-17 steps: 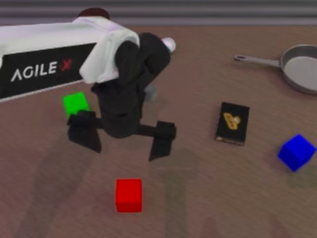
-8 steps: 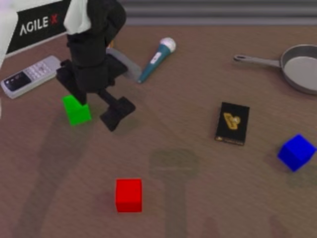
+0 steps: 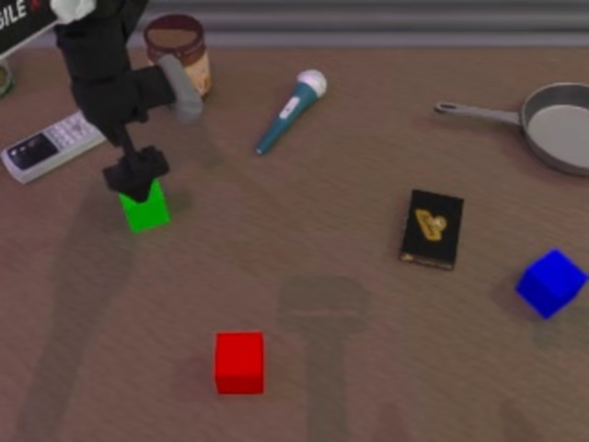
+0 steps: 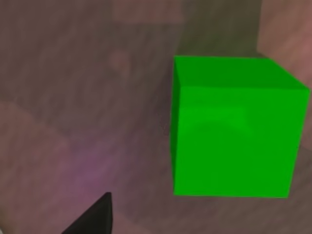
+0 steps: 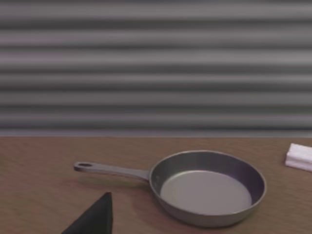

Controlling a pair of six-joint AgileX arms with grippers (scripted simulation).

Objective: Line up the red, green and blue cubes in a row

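Brown wood-grain table point(image 3: 368, 387) fills the top view, with a grey slatted wall along its far edge. At the table's left, the left gripper point(image 3: 136, 175) hangs directly over the small bright green cube point(image 3: 145, 207), covering the cube's far edge; from the pictures I cannot tell whether its fingers are spread or pressed together. The left wrist view shows that green cube point(image 4: 234, 129) close up on the table, with 1 dark fingertip point(image 4: 95, 217) off to its side and not touching it. The small bright red cube point(image 3: 239, 362) sits near the front edge, well apart from the green one. The small deep blue cube point(image 3: 550, 282) rests far to the right, near a flat black box with a gold emblem point(image 3: 432, 229). Behind lie a grey frying pan point(image 3: 552, 124), a teal-handled microphone point(image 3: 292, 111), a brown jar point(image 3: 178, 51) and a grey remote control point(image 3: 51, 145). The right arm is outside the top view; its wrist camera faces the pan point(image 5: 204, 187).
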